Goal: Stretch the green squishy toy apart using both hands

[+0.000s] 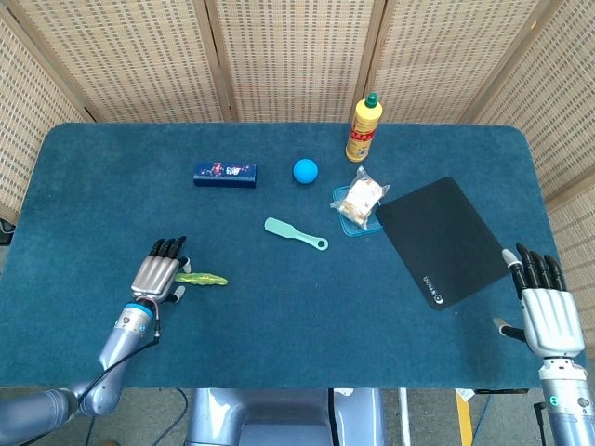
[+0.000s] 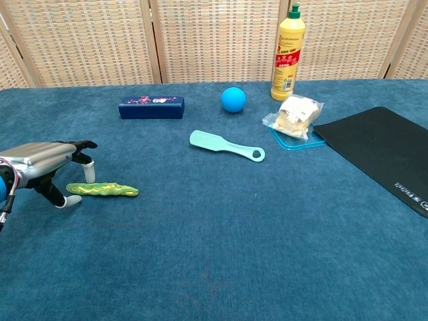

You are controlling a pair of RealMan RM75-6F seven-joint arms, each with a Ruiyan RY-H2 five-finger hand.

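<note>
Silver-backed and dark-fingered, my left hand sits at the near left of the table, fingers spread and holding nothing. In the chest view its fingers arch over the left end of the green squishy toy, the white tips reaching down on both sides of that end; I cannot tell whether any tip touches it. The toy is a long, knobbly, yellow-green strip lying flat on the blue felt-like cloth, running off to the right of the hand. From the head view the hand covers the toy's left end, so only the rest of it shows.

My right hand shows only in the head view, at the far right edge of the table, fingers straight and apart, gripping nothing; the chest view does not reach it.

Further out lie a mint plastic spatula, flat with a holed handle, a smooth blue ball, a dark blue rectangular box, a crinkly clear snack bag on a blue tray, a yellow squeeze bottle with a green cap, and a matte black mouse pad, which the chest view cuts off at the right. Print on the box and bottle is too small for me to read.
</note>
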